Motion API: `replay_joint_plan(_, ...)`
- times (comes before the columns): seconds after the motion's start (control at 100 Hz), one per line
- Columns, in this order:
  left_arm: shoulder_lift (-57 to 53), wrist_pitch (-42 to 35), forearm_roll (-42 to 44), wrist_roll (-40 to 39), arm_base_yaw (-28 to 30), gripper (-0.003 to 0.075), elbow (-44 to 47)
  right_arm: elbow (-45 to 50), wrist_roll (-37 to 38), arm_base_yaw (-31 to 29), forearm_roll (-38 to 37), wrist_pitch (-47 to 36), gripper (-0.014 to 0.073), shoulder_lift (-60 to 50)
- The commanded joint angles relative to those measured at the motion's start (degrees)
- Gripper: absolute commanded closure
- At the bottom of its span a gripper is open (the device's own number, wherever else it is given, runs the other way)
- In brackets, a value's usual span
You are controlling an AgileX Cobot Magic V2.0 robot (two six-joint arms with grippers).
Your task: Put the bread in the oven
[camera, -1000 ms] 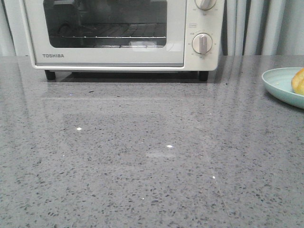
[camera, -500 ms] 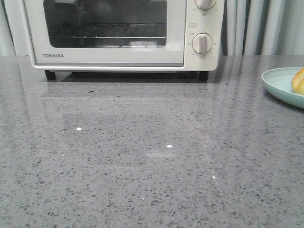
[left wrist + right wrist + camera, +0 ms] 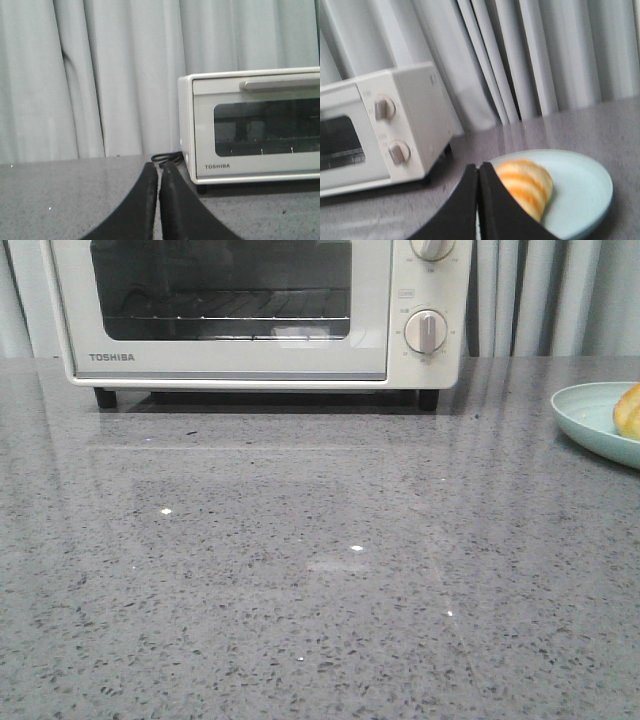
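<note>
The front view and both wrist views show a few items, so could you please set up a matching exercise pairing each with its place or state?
Things:
1. cream-white toaster oven
2. striped golden-brown bread roll
3. pale blue round plate
4. left end effector

Place or state:
A. lying on the plate
B. fingers closed together, holding nothing
C. door shut, at the back of the grey counter
D. at the right edge of the counter

Pairs: 1-C, 2-A, 3-D, 4-B

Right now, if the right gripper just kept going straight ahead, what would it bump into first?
Probably the bread on the plate, right beyond the closed right gripper; depth is hard to judge.
</note>
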Motion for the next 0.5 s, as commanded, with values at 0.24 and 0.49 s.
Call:
replay_joint_plan(0.24, -1.49, -15.84, -0.44, -1.31, -0.57, 0.0741, 1.17, 1.45, -0.09, -0.07, 0.09, -9.97, 0.0661, -1.21)
replay_joint_plan(0.49, -1.49, -23.07, -3.45, -15.07, -0.69, 0.0742, -0.22, -1.10, 10.88, -0.07, 0.18, -5.74, 0.0661, -1.21)
